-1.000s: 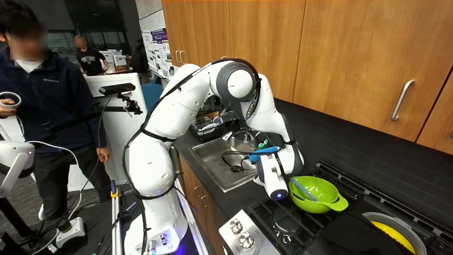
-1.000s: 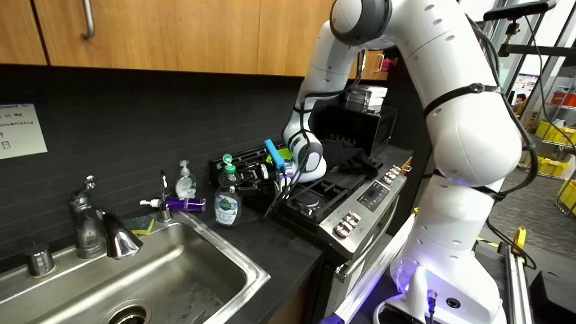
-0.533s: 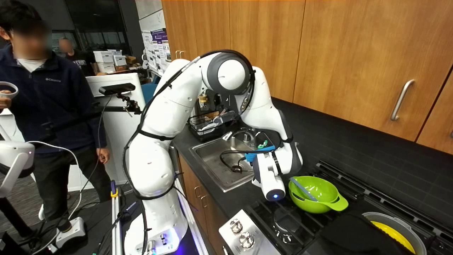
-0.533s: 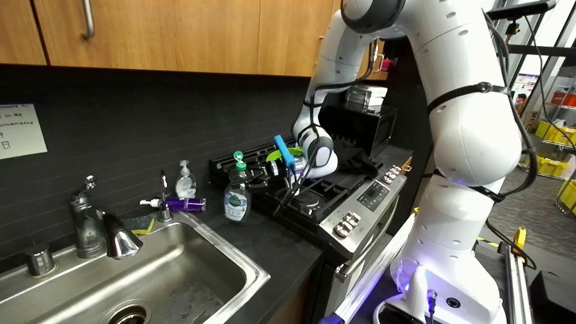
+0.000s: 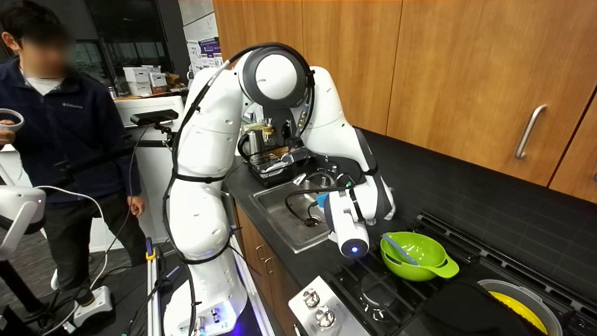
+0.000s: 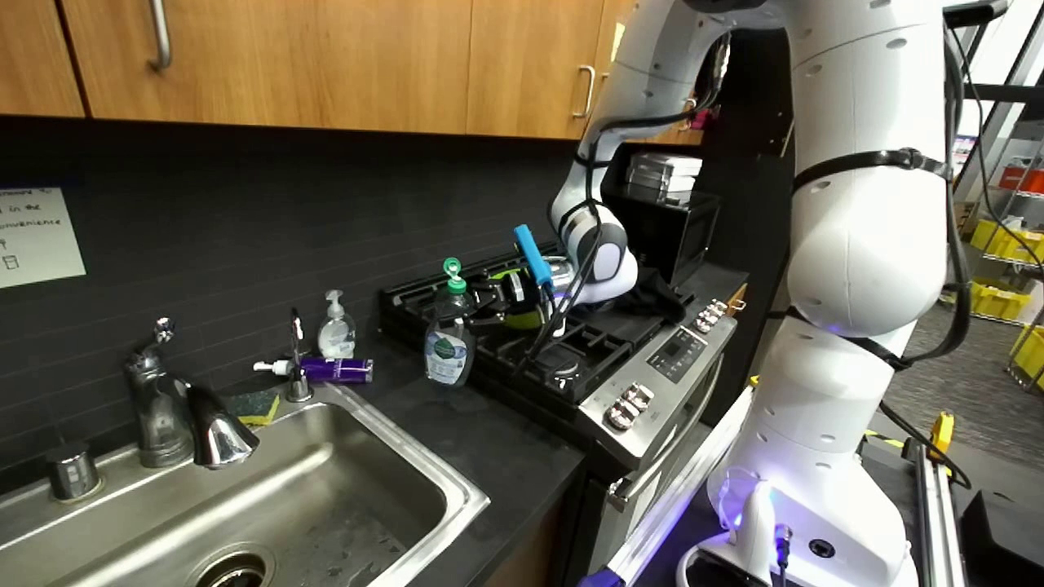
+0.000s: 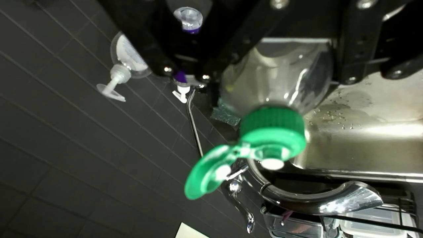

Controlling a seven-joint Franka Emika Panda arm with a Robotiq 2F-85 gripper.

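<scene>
From left in an exterior view: a tap (image 6: 165, 412) beside the sink (image 6: 359, 473), a pump bottle (image 6: 336, 337) behind a purple bottle (image 6: 336, 371) lying on its side. At centre, the gripper (image 6: 466, 310) is closed firmly around an upright dish soap bottle (image 6: 448, 356), its green cap (image 7: 273, 130) flipped up; whether its base touches the worktop (image 6: 481, 432) cannot be told. Beyond, a green bowl (image 5: 426, 252) sits on the stove (image 6: 669, 359)
</scene>
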